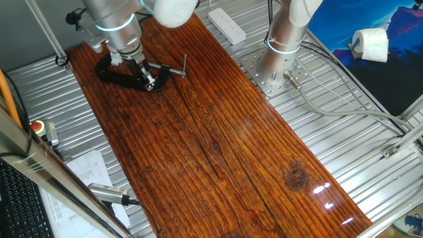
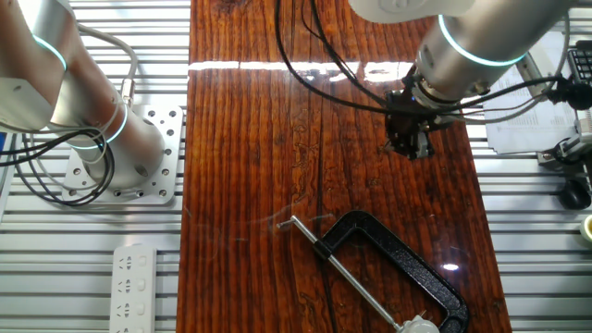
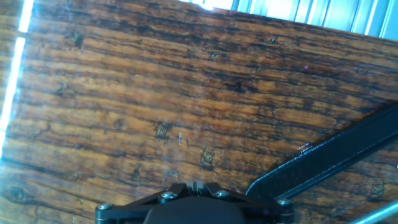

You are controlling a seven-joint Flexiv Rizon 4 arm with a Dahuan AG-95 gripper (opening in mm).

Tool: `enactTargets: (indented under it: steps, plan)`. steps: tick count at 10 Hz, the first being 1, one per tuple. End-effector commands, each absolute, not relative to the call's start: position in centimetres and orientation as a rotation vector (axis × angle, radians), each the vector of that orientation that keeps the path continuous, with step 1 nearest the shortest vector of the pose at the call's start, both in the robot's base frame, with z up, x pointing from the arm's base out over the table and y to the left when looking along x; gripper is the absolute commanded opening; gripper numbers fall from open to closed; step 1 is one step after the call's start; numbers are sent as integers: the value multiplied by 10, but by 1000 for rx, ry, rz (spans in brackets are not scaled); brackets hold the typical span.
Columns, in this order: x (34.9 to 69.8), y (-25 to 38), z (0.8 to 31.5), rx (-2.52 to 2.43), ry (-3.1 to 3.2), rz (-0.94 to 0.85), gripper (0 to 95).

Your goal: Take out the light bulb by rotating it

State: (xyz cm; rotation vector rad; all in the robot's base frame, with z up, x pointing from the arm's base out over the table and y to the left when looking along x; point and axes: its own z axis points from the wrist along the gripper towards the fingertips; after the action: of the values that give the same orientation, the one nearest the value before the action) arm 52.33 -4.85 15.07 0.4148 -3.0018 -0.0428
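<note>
Hand view: wooden tabletop (image 3: pixel 124 93) and black clamp (image 3: pixel 323 158) show
Light bulb (image 2: pixel 418 325): white, inside the clamp
Hand (image 2: pixel 411 145): above the tabletop, away from clamp; closed

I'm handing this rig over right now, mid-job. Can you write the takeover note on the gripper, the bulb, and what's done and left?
Gripper: above the bare wooden board, apart from the bulb. The jaws are shut, and nothing is seen in them.
Light bulb: at the jaw opposite the screw handle of the black C-clamp, which lies flat on the board.
Done: nothing visible, the bulb is not yet gripped.
Left: move to the bulb, close on it, rotate it loose, lift it out.
</note>
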Motion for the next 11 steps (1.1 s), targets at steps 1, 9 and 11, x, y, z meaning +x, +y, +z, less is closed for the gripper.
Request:
enactTargets:
  steps: [1, 9, 11]
  plan:
    - [527, -48, 150, 328, -2992, -39, 0]
    - [523, -48, 151, 217, -3042, -30, 0]
    - [523, -49, 151, 192, -3038, -15, 0]
